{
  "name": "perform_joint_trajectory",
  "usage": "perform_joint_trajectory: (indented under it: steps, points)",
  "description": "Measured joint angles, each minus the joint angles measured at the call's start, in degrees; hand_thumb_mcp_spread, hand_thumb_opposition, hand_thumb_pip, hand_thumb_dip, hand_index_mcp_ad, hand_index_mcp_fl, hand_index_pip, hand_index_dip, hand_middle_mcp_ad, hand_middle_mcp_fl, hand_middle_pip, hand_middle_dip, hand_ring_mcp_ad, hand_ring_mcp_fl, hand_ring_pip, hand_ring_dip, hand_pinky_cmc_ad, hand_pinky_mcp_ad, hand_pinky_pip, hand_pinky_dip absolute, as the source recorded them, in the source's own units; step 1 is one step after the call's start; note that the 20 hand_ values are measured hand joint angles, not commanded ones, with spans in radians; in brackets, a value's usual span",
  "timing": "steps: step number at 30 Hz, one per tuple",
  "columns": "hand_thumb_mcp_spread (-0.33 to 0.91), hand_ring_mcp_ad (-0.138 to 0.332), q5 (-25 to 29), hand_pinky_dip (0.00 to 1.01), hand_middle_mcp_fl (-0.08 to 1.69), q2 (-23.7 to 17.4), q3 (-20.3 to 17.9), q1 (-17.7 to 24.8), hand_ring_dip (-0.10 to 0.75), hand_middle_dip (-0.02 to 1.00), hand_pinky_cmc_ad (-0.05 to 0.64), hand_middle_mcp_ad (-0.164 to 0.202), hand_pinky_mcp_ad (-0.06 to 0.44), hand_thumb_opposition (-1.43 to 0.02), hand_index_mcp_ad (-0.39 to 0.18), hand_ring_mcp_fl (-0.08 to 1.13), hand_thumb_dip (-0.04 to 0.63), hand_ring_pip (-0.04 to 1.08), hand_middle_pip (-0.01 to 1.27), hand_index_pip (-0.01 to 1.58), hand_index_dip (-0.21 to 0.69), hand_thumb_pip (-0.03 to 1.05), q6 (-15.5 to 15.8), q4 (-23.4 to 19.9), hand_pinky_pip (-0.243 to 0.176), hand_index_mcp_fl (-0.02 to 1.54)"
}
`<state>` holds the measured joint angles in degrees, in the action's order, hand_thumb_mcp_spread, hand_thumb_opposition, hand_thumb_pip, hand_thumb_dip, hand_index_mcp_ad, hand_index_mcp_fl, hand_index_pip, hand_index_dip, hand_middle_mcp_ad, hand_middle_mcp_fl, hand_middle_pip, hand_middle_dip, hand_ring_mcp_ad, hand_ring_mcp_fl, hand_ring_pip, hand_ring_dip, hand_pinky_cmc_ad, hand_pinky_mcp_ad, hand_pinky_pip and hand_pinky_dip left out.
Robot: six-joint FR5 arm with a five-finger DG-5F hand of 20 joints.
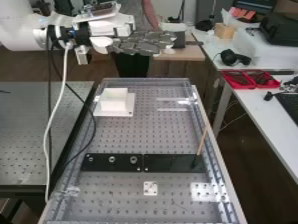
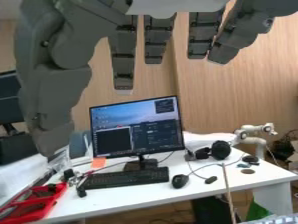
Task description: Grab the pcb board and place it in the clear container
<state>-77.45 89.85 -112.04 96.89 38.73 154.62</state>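
The hand (image 1: 143, 43) is above and beyond the bench's far end, its fingers stretched out straight toward the right of the high view, with nothing held. In the wrist view the hand (image 2: 157, 37) has straight, spread fingers and its thumb apart from them. A faint see-through shape with pale edges (image 1: 174, 104) lies near the bench's right rail; I cannot tell whether it is the clear container. A small white plate with holes (image 1: 151, 188) lies nearer; whether it is the pcb board, I cannot tell.
On the perforated bench (image 1: 159, 130), a white box (image 1: 114, 100) sits on a white base far left. Two black plates (image 1: 112, 160) cross the middle, a thin wooden stick (image 1: 201, 141) rising at their right end. A white desk (image 2: 166, 172) carries a monitor (image 2: 138, 127) and keyboard (image 2: 126, 178).
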Motion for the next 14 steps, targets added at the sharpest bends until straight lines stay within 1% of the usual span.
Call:
perform_joint_trajectory:
  steps: [8,14]
  points:
    - [0.5,0.173,0.13,0.18,-0.01,-0.65,-0.23,-0.27,-0.012,0.13,0.304,-0.003,0.131,-0.72,-0.12,0.0,0.162,0.08,0.14,0.09,0.494,0.27,-0.36,0.57,-0.091,0.37]
    - [0.5,0.173,0.35,0.19,-0.01,-0.96,-0.77,-0.48,-0.012,0.13,0.304,-0.002,0.131,-0.72,-0.12,0.0,0.162,0.08,0.14,0.09,0.496,0.27,-0.47,-0.38,-0.087,0.37]
